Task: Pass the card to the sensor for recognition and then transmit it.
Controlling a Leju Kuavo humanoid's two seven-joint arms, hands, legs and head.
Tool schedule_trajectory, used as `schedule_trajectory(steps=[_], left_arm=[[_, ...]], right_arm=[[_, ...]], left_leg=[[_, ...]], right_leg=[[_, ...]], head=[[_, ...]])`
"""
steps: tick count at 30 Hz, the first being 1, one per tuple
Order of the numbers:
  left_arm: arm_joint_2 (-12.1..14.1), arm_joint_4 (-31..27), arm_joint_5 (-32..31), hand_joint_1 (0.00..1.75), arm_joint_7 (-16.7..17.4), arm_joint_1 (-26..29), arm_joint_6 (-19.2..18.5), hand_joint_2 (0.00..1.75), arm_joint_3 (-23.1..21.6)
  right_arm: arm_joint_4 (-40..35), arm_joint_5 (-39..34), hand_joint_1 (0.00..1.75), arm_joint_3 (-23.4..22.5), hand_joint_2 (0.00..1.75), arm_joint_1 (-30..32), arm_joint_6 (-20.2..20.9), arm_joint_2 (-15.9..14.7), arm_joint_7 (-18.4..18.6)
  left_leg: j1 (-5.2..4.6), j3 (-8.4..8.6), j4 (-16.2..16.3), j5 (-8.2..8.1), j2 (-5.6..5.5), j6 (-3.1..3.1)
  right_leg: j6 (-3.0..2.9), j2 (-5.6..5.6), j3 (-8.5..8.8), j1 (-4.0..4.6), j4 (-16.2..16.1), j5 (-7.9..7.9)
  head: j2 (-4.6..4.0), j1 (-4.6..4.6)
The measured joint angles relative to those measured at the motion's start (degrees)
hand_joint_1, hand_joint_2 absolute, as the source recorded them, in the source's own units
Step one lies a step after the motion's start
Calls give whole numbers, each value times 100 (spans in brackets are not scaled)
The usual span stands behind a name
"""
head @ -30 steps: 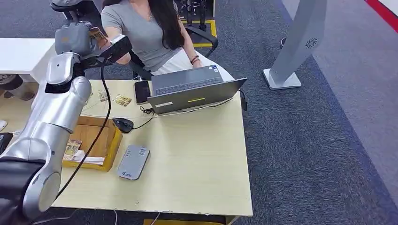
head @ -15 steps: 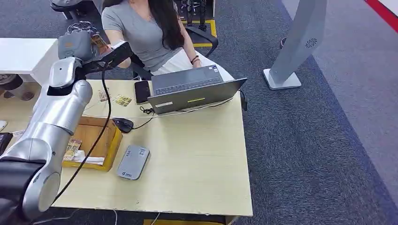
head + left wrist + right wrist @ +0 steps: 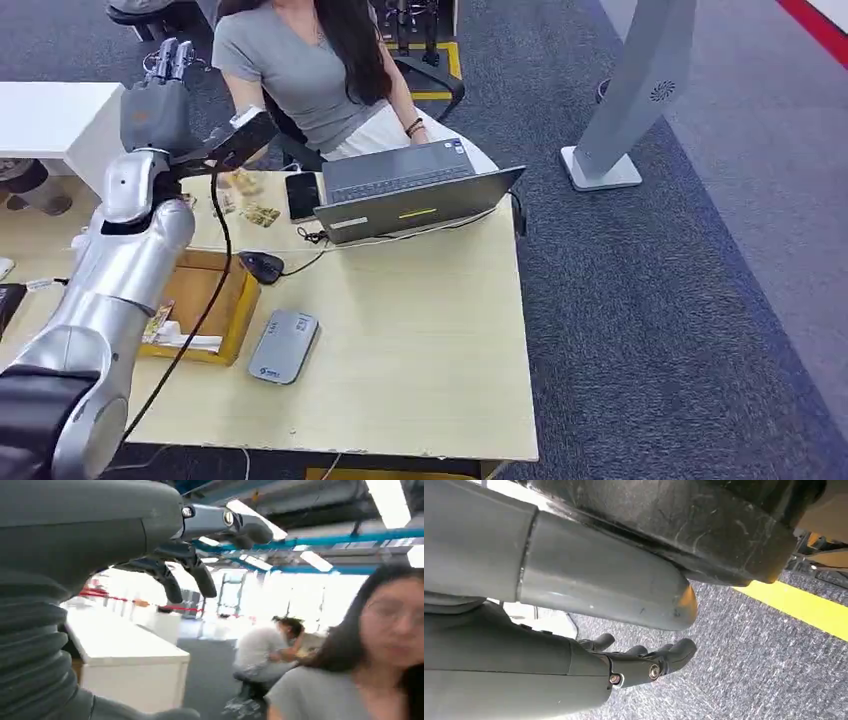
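left hand raised past desk's far-left corner, fingers spread, empty | card I see below it near far edge | right hand hangs, loosely curled, empty

Light wood desk, centre and lower left of the head view. White table at the left edge. Dark grey carpet across the right half; yellow floor marking at upper centre. Grey floor-standing pillar on a flat base, upper right. Ceiling strip lights and blue beams, upper part of the left wrist view.
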Motion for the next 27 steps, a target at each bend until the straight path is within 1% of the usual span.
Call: schedule_trajectory(steps=[2, 5, 9, 12, 14, 15, 17, 18, 19, 20, 21, 22, 23, 24, 25, 26, 27], left_arm=[[55, -759, 218, 0, -246, 570, 215, 175, 74], [164, -1885, 484, 0, -519, 1523, 417, 175, 153], [314, -3177, 720, 0, -821, 2643, 657, 175, 282], [396, -3971, 937, 0, -1110, 3405, 843, 175, 442], [450, -4502, 1129, 0, -1353, 3970, 1089, 175, 587], [461, -4753, 1270, 0, -1578, 4290, 1287, 175, 664], [463, -5265, 1802, 0, -2129, 5023, 1701, 175, 840], [415, -5591, 2173, 0, -2530, 5484, 1796, 175, 995], [348, -5910, 2648, 0, -2990, 5929, 1803, 175, 1223], [205, -6150, 3276, 0, -3474, 6317, 1721, 175, 1481], [84, -6343, 3867, 0, -3857, 6625, 1539, 175, 1719], [-84, -6557, 4629, 0, -4140, 6865, 1161, 175, 2095], [-215, -6681, 5193, 0, -4268, 7005, 736, 175, 2436], [-458, -6794, 5723, 0, -4327, 7067, 196, 175, 2898], [-613, -6870, 6042, 0, -4349, 7130, -153, 175, 3341], [-745, -6938, 6128, 0, -4370, 7201, -252, 175, 3631], [-823, -7006, 6154, 0, -4399, 7263, -304, 175, 3867]], right_arm=[[2, -46, 0, -2, 0, 8, -24, 0, -11], [7, -122, 0, -15, 0, 28, -74, 4, -15], [9, -214, 0, -55, 0, 46, -109, 22, -26], [9, -302, 0, -114, 0, 60, -138, 31, -66], [9, -378, 0, -173, 0, 69, -175, 48, -116], [9, -443, 0, -207, 0, 78, -218, 55, -120], [9, -573, 0, -289, 0, 103, -265, 79, -144], [9, -625, 0, -341, 0, 110, -291, 90, -155], [11, -666, 0, -389, 0, 119, -317, 103, -179], [11, -691, 0, -437, 0, 137, -319, 112, -203], [11, -706, 0, -472, 0, 147, -317, 114, -212], [11, -704, 0, -498, 0, 150, -317, 114, -216], [11, -699, 0, -518, 0, 150, -315, 114, -219], [11, -684, 0, -542, 0, 148, -315, 116, -223], [11, -677, 0, -557, 0, 146, -315, 116, -230], [11, -677, 0, -570, 0, 149, -315, 116, -240], [11, -677, 0, -579, 0, 154, -315, 116, -249]], left_leg=[[-1, -1, -1, -3, 5, -1], [-1, -1, -1, -11, 7, -3], [0, -2, -1, -16, 6, -4], [0, -3, -2, -19, 5, -3], [0, 0, -5, -27, 9, -8], [0, 6, -5, -31, 18, -7], [0, 8, -6, -41, 22, -5], [0, 14, -6, -46, 26, -10], [-1, 19, -6, -60, 38, -13], [1, 17, -5, -63, 36, -11], [1, 19, -5, -67, 32, -4], [1, 18, -4, -69, 27, -1], [1, 16, -5, -70, 14, 0], [1, 15, -5, -70, 2, 0], [2, 19, -5, -70, 3, 0], [2, 19, -5, -70, 6, -1], [2, 21, -5, -70, 5, -1]], right_leg=[[1, 4, -1, -1, 0, -2], [1, 9, -4, -1, -1, -8], [3, 9, -5, -1, -2, -15], [3, 6, -4, -1, -2, -21], [1, 9, 0, -1, -2, -26], [0, 16, -3, -1, -2, -28], [-2, 20, 5, -1, -1, -35], [-3, 23, 5, -1, -2, -41], [-5, 35, 5, -2, -2, -44], [6, 37, 7, -1, -3, -58], [4, 30, 7, -1, -5, -59], [5, 20, 7, -1, -5, -65], [6, 7, 13, -1, -5, -67], [6, -6, 17, -1, -5, -68], [3, -5, 17, 0, -5, -70], [0, -2, 18, 0, -5, -71], [0, -3, 18, 0, -5, -71]], head=[[0, -7], [0, -11], [0, -7], [0, -9], [0, -13], [0, -11], [0, -9], [0, -7], [0, -15], [0, -22], [0, -11], [0, -9], [0, -11], [0, -9], [0, -9], [0, -11], [0, -11]])
